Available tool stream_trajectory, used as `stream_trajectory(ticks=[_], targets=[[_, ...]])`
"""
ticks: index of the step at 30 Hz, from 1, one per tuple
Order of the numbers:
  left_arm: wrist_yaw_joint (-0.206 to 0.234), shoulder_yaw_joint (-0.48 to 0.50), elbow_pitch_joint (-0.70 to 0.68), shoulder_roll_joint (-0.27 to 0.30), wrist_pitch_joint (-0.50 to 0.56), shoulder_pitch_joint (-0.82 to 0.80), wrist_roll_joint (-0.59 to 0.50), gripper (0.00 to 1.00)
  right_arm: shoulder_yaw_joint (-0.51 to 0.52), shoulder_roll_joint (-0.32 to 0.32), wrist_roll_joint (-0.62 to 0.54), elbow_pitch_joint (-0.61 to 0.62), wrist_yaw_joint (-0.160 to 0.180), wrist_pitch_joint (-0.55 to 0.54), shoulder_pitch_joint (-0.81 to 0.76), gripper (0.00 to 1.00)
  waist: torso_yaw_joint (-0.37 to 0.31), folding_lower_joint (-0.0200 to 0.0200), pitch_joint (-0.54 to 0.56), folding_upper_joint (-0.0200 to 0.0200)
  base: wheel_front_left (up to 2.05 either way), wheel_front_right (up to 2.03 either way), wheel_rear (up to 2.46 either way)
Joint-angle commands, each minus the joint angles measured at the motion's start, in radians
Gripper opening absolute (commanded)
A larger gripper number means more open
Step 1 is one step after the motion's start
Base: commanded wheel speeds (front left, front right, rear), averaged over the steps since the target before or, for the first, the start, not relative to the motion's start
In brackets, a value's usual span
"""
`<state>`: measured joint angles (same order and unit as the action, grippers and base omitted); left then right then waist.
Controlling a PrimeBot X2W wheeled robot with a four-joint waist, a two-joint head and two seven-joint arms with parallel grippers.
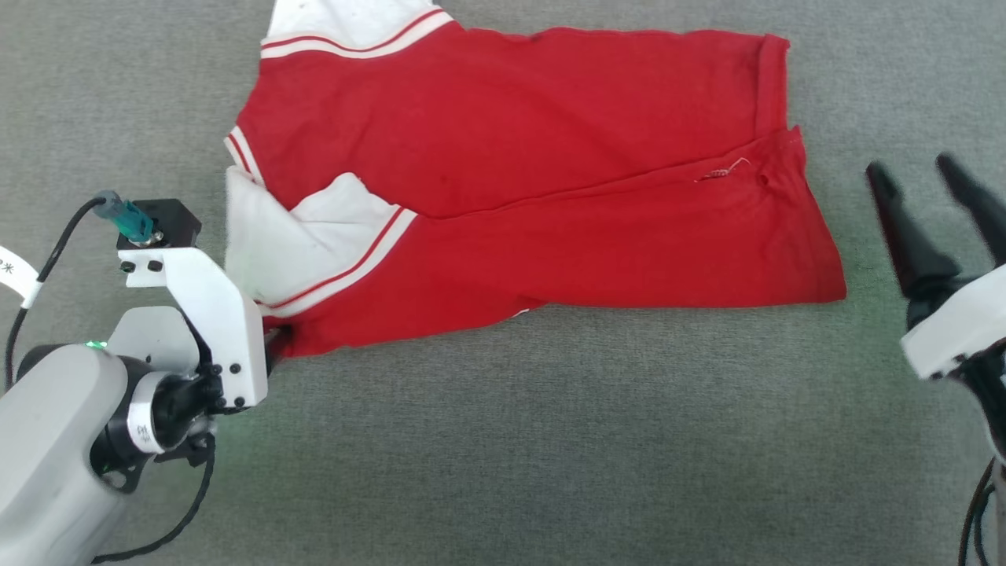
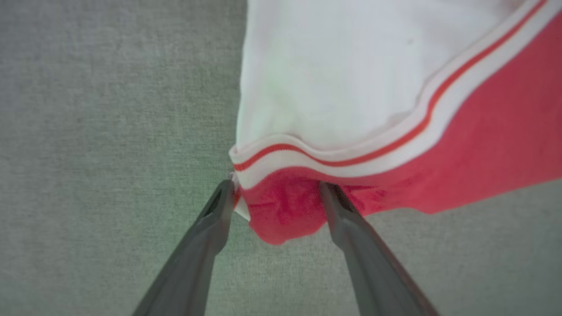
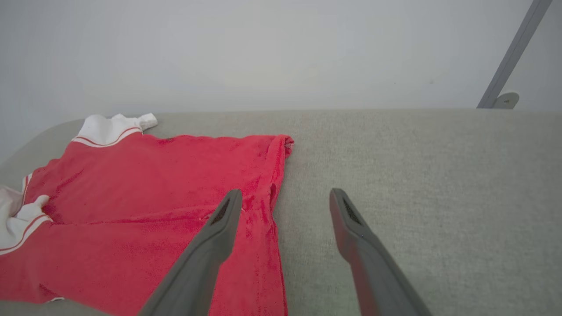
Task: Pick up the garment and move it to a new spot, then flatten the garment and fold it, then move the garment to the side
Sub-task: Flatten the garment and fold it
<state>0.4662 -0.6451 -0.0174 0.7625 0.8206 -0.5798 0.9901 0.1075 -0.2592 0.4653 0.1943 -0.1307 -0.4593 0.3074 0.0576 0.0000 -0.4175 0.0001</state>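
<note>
The garment (image 1: 542,157), a red T-shirt with white striped sleeves, lies folded lengthwise on the grey table (image 1: 550,440), hem toward the right. My left gripper (image 1: 273,346) sits at its near left corner, mostly hidden behind the wrist bracket. In the left wrist view the left gripper (image 2: 275,188) is open, and a bunched red corner of the garment (image 2: 483,131) bulges between its fingertips (image 2: 221,197), below the white sleeve. My right gripper (image 1: 919,177) stands open, just right of the hem and apart from it. Seen from its wrist, the right gripper (image 3: 285,193) holds nothing, with the garment (image 3: 153,184) to the left.
The grey cloth-covered table (image 3: 417,175) stretches wide to the right and toward me. A white wall rises behind its far edge, and a slanted grey metal bar (image 3: 513,52) stands at the back right.
</note>
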Motion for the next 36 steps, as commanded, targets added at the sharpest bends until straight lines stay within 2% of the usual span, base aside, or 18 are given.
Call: stream_trajectory(ticks=[1,2,3,4,9,16,23,24,25,26,32,36], targets=[[-0.009,-0.004,0.036,-0.008,0.007,-0.008,0.008,1.0,-0.004,0.004,0.003,0.002,0.0,-0.027,-0.013,1.0,-0.008,0.0,-0.005,-0.0001,0.0,0.0,0.0],[-0.017,-0.012,0.066,-0.016,0.013,-0.011,0.012,0.68,-0.006,0.01,0.006,0.001,0.0,-0.047,-0.015,1.0,-0.011,0.0,-0.006,-0.0001,0.0,0.0,0.0],[-0.029,-0.018,0.088,-0.03,0.016,-0.013,0.02,0.17,-0.006,0.012,0.003,-0.005,0.0,-0.07,-0.022,1.0,-0.013,0.0,-0.007,-0.0001,0.0,0.0,0.0],[-0.038,-0.015,0.112,-0.046,0.013,-0.016,0.031,0.0,-0.011,0.012,0.001,-0.014,0.0,-0.1,-0.029,1.0,-0.013,0.0,-0.009,-0.0001,0.0,0.0,0.0],[-0.088,-0.035,0.186,-0.088,0.01,-0.043,0.038,0.0,-0.036,-0.001,0.001,-0.068,0.0,-0.223,-0.016,1.0,-0.005,0.0,-0.014,-0.0001,0.0,0.0,0.0],[-0.122,-0.056,0.228,-0.128,0.0,-0.081,0.02,0.0,-0.056,-0.011,-0.015,-0.144,0.0,-0.315,0.034,1.0,0.034,0.0,-0.015,-0.0001,0.0,0.0,0.0],[-0.148,-0.075,0.247,-0.162,-0.013,-0.093,0.017,0.0,-0.109,-0.031,-0.055,-0.298,0.0,-0.468,0.055,1.0,0.077,0.0,-0.013,-0.0001,0.0,0.0,0.0],[-0.152,-0.077,0.25,-0.164,-0.014,-0.094,0.016,0.0,-0.118,-0.03,-0.052,-0.318,0.0,-0.488,0.057,0.96,0.081,0.0,-0.012,-0.0001,0.0,0.0,0.0],[-0.153,-0.079,0.253,-0.167,-0.016,-0.094,0.015,0.0,-0.124,-0.022,-0.038,-0.339,0.0,-0.504,0.059,0.43,0.084,0.0,-0.012,-0.0001,0.0,0.0,0.0],[-0.156,-0.08,0.258,-0.17,-0.018,-0.095,0.014,0.0,-0.113,-0.02,-0.045,-0.357,0.0,-0.517,0.061,0.0,0.088,0.0,-0.011,-0.0001,0.0,0.0,0.0],[-0.148,-0.071,0.25,-0.151,-0.02,-0.094,0.012,0.0,-0.06,-0.025,-0.023,-0.315,0.0,-0.556,0.103,0.0,0.092,0.0,-0.002,-0.0001,0.0,0.0,0.0],[-0.123,-0.059,0.188,-0.106,-0.006,-0.088,0.003,0.0,-0.03,-0.053,0.012,-0.238,0.0,-0.591,0.106,0.0,0.086,0.0,0.007,-0.0001,0.0,0.0,0.0]])
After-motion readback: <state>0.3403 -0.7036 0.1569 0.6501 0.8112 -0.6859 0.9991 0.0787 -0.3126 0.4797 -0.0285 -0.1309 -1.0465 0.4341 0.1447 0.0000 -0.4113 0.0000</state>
